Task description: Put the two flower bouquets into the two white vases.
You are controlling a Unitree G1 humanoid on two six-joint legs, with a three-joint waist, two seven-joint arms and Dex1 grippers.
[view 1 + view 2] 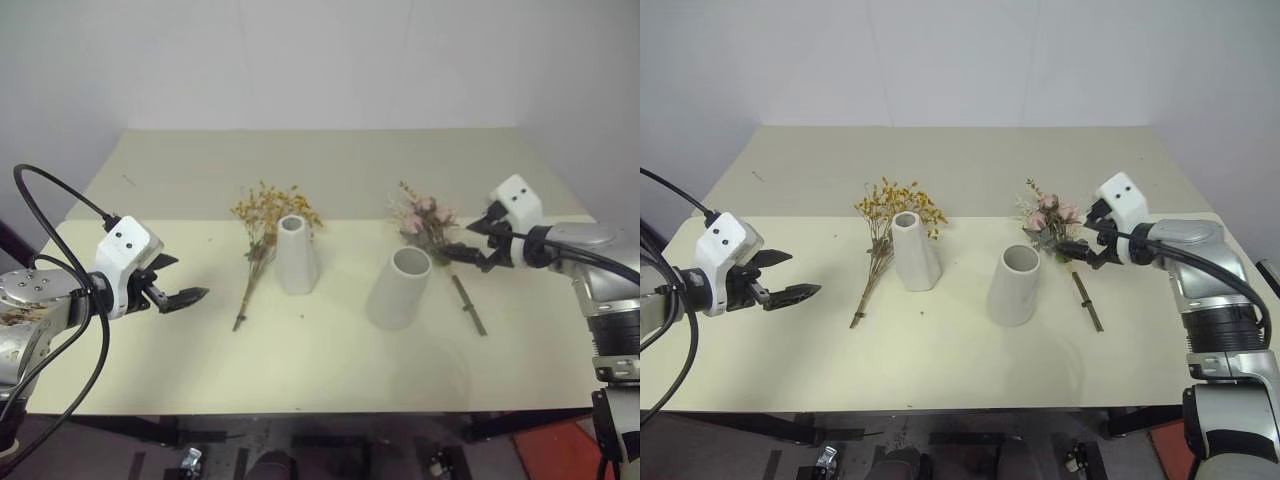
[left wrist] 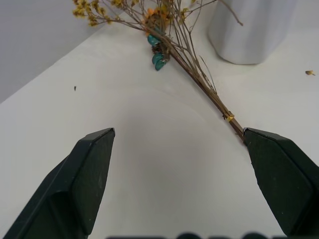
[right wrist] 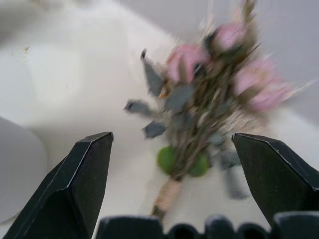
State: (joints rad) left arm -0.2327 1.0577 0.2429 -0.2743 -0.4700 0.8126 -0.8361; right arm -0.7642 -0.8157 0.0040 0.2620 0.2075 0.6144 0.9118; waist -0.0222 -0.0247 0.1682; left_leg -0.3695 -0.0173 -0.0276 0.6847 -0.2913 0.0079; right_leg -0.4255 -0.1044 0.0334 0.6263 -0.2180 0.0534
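Both grippers, left [image 1: 185,297] and right [image 1: 1072,249], gape empty; we judge the brittle, light yellow-orange dried spray [image 1: 262,225] best pinched at its bound brown stems.

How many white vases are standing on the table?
2. The slim vase stands near the middle, right beside the yellow flowers. The wide vase stands to its right, in front of the pink roses. Nothing seems hidden.
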